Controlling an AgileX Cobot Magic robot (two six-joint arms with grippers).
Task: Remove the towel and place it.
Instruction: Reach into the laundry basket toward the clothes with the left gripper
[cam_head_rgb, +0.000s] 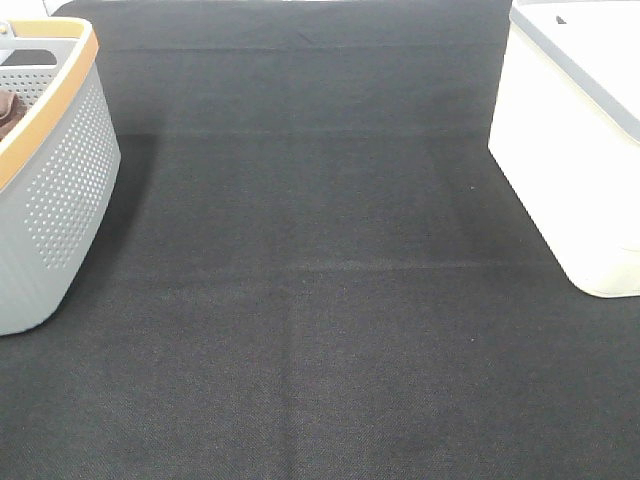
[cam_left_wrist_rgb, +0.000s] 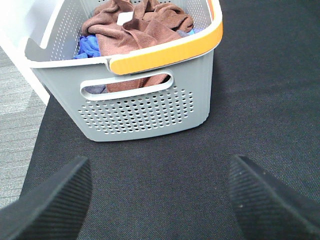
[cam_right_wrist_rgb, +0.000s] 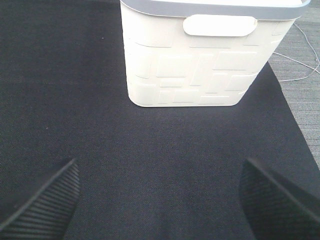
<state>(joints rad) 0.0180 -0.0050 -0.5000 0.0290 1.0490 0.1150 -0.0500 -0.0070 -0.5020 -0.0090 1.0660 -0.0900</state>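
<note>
Towel lies crumpled in the grey basket with the orange rim, on top of a blue cloth, with the basket walls all round it. White bin stands well apart, at the table's other side. Table has a black woven cover; grey carpet floor beside it. Left end effector wide, holding nothing, faces the basket. Right end effector wide, holding nothing, faces the bin. High view catches only a sliver of towel; end effectors and thin cables show only in wrist views.

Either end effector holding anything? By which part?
Nothing held: the left end effector and right end effector are open and empty; the towel lies in the grey basket.
</note>
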